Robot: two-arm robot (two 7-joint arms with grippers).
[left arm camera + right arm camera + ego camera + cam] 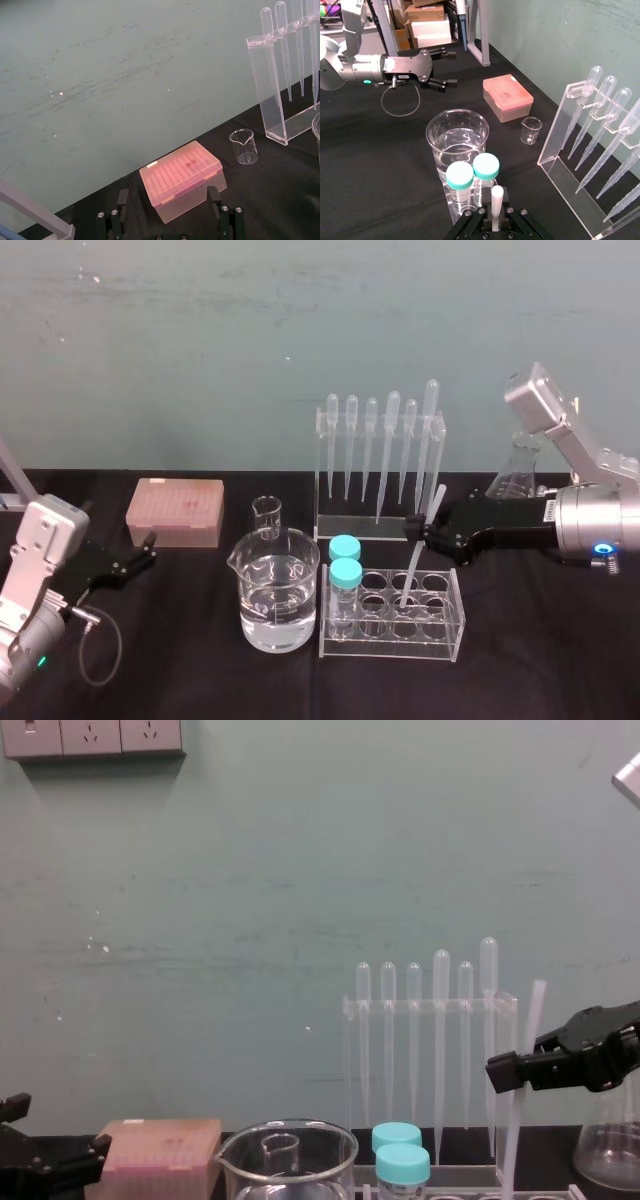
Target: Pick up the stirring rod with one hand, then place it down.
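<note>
Head view: right gripper pinching stirring rod, rod leaning, lower end reaching tube rack. Left gripper idling beside pink box.
Left wrist view: left jaws standing wide.
Chest view: rod rising before pipette stand.

I'm seeing the stirring rod showing translucent white against the black right gripper. The left gripper is reading black too. The tablecloth is showing plain black, the wall pale green with faint scuff streaks. The tip box is looking pink, the two vial caps teal, and the big beaker colourless.
</note>
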